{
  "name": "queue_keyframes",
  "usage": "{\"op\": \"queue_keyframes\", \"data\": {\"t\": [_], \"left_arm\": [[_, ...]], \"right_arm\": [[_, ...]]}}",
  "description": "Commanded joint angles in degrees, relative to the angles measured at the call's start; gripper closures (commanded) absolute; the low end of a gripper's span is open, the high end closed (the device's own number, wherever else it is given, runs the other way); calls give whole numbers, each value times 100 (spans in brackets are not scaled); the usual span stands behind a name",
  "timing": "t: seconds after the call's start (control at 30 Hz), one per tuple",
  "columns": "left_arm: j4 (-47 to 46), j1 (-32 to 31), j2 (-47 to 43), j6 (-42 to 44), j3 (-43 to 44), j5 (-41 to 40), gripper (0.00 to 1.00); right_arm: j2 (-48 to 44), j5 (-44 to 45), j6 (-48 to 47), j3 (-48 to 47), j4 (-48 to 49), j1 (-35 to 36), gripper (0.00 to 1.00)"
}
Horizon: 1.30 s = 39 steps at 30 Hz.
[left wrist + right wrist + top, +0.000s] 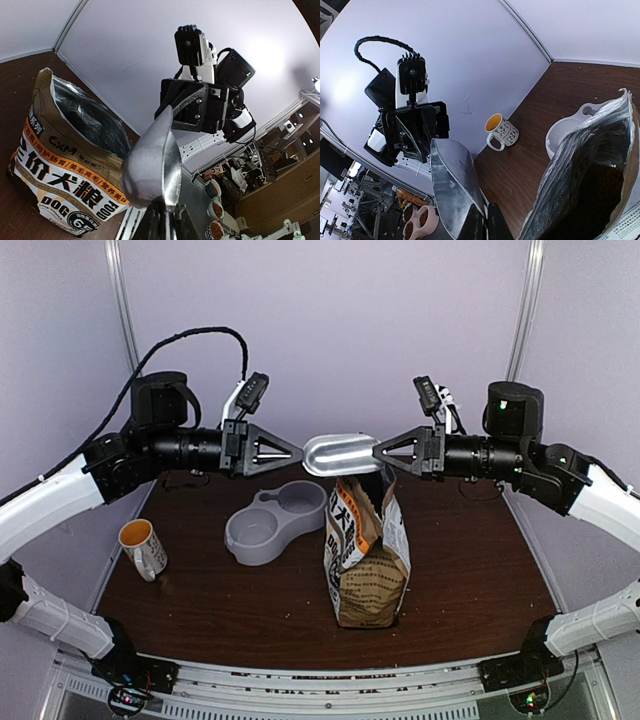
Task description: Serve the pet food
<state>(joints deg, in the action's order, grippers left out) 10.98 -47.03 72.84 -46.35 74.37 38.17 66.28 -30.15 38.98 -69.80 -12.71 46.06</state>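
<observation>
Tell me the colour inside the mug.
Orange-yellow inside the mug; it shows best in the right wrist view.

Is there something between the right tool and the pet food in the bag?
Nothing visible blocks it. The bag stands open at the top, below the scoop that the right tool holds, and the pet food lies uncovered inside.
</observation>
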Motion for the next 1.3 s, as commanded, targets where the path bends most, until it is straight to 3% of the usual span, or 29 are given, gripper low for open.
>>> {"op": "queue_keyframes", "data": {"t": [0.0,0.2,0.47,0.57,0.67,0.83,1.03,1.27], "left_arm": [[-45,18,46,55,-11,-81,90],[12,18,102,79,22,-82,100],[61,17,107,115,30,-247,100],[10,18,-56,118,-41,-581,100],[-34,13,-337,131,-142,-1054,100],[-10,40,-804,157,-316,-1636,100],[365,97,-945,126,-263,-1797,100],[928,109,-875,220,-33,-1840,100]], "right_arm": [[-6,-114,-25,-25,152,-35,100],[-18,-298,-127,-69,117,-27,100],[-53,-73,-251,-112,-185,-25,100],[-82,172,-308,-134,-342,-27,88],[-144,559,-457,-245,-643,-27,67],[-184,1529,-850,-634,-1539,-27,48],[323,2773,-1060,-1273,-3026,55,44],[1240,3846,-1159,-2158,-4059,618,40]]}}
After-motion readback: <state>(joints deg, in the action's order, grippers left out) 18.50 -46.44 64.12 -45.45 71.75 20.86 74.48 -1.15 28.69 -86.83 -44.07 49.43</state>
